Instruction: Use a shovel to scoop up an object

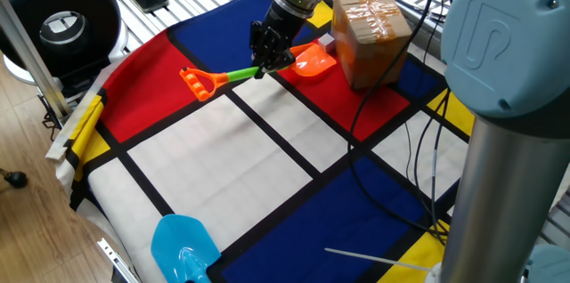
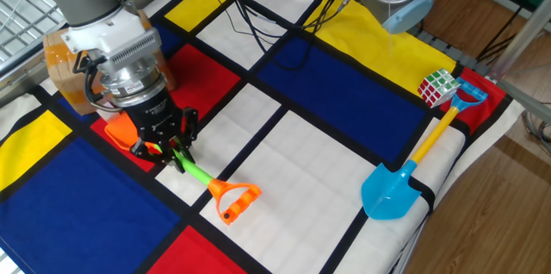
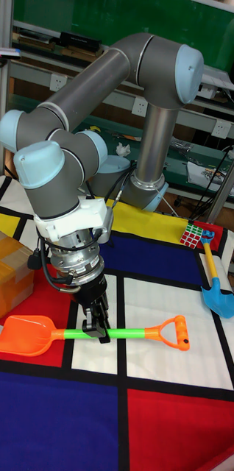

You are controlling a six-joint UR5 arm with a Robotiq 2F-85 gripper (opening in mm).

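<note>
In the tall fixed view, the shovel (image 3: 95, 333) lies level just above the worktop (image 3: 168, 294), nearer the front edge than anything else. The hand (image 3: 95, 329) comes down on it at a slant and pinches the green shaft near its middle, fingers pressed against either side. Held there, the tool balances, with the orange blade reaching toward the left edge and the D-shaped loop toward the right. The blade is kept low and flat, presumably so it can slide under something small.

Just beyond the blade, at the left edge, stands a cardboard box (image 3: 6, 265) wrapped in tape. In one fixed view the object (image 1: 326, 41) shows only as a small pale sliver between blade tip and box, so the box seems to serve as a backstop.

Farther off, near the right corner, lie a blue shovel (image 3: 218, 293) and a colour cube (image 3: 196, 236).

Count: two shovels, one box, one colour cube, one small cube, one arm.
</note>
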